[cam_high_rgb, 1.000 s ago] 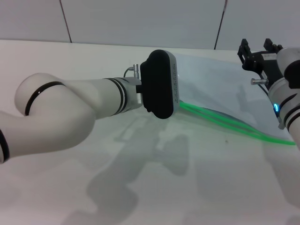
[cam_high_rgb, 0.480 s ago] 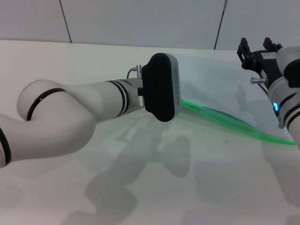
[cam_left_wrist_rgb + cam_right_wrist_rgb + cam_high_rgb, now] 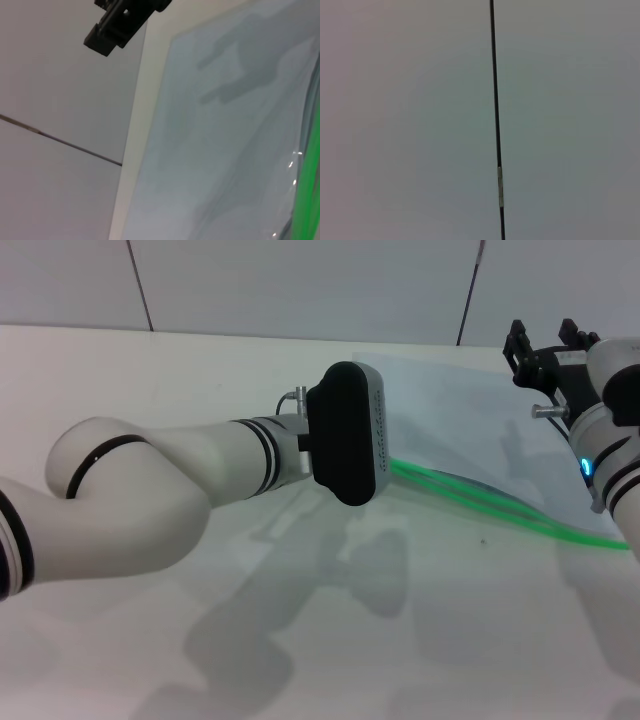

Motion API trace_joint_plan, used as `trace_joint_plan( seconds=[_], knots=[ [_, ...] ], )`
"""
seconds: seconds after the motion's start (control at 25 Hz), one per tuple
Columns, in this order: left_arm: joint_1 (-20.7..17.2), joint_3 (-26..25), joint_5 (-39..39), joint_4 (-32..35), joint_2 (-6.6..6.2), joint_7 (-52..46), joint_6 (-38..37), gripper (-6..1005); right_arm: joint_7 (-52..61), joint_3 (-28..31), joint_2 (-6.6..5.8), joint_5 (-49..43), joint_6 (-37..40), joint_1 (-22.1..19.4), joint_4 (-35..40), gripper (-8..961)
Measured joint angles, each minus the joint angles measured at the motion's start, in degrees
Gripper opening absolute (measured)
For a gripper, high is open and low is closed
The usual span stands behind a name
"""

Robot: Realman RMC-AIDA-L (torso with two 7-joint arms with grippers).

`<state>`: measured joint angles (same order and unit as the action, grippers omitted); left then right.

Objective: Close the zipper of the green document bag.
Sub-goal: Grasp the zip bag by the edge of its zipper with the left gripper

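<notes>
White table (image 3: 150,370) bears green document bag (image 3: 460,420); left gripper's fingers hidden, right gripper's (image 3: 545,340) spread.

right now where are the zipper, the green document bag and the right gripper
zipper (image 3: 470,498), head view, middle of the bright green strip
green document bag (image 3: 450,425), head view, bare translucent panel
right gripper (image 3: 545,340), head view, between the black fingertips, raised above the bag's far corner

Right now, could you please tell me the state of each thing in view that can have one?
green document bag: lying flat on the white table, no gripper holding it.
zipper: two green strips apart, so open here; slider not visible.
left gripper: at the zipper's left end, fingers hidden.
right gripper: raised above the bag's far right corner, holding nothing.
</notes>
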<state>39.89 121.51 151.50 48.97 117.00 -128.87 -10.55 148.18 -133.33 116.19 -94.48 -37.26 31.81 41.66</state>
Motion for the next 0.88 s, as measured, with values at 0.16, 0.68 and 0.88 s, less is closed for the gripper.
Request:
trace_joint_plan(
  seconds=[0.16, 0.68, 0.88],
  knots=[
    [0.2, 0.5, -0.4, -0.5, -0.01, -0.2, 1.0, 692, 0.0, 0.0, 0.0, 0.0, 0.0, 0.0, 0.0, 614],
    [0.3, 0.6, -0.8, -2.6, -0.07, 0.1, 4.1, 530, 0.0, 0.0, 0.09, 0.0, 0.0, 0.0, 0.0, 615],
    [0.5, 0.6, -1.6, -3.0, -0.04, 0.5, 4.5, 479, 0.0, -0.1, 0.09, 0.0, 0.0, 0.0, 0.1, 615]
  ],
)
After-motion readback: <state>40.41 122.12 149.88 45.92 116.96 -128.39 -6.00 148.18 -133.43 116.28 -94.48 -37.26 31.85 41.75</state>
